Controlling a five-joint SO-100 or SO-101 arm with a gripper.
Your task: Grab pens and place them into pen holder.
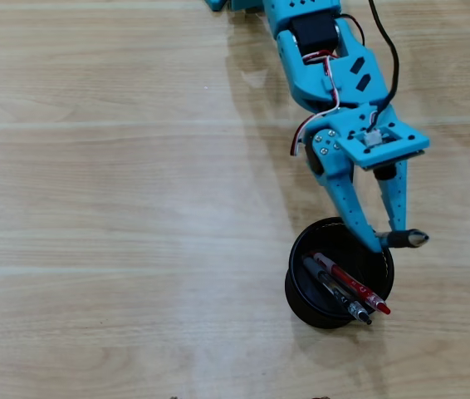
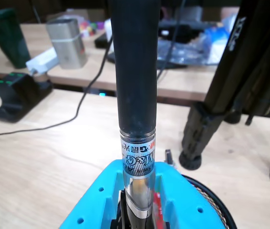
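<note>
Pen [image 1: 407, 239] crosswise in pincer [image 1: 389, 241], tip pointing right in overhead view.

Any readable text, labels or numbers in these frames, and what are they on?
Pen held in the gripper: a printed band on its clear barrel, red and dark characters seen upside down, partly readable as "M&G".
Overhead view: no clearly readable text on the pens in the holder.
Background items in the wrist view: nothing legible.

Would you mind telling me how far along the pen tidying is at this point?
Mostly done, by the look of it. A red pen and a grey pen already lie in the pen holder. The gripper holds a black-gripped pen above the holder's rim, not yet released. No loose pens show on the table.
</note>
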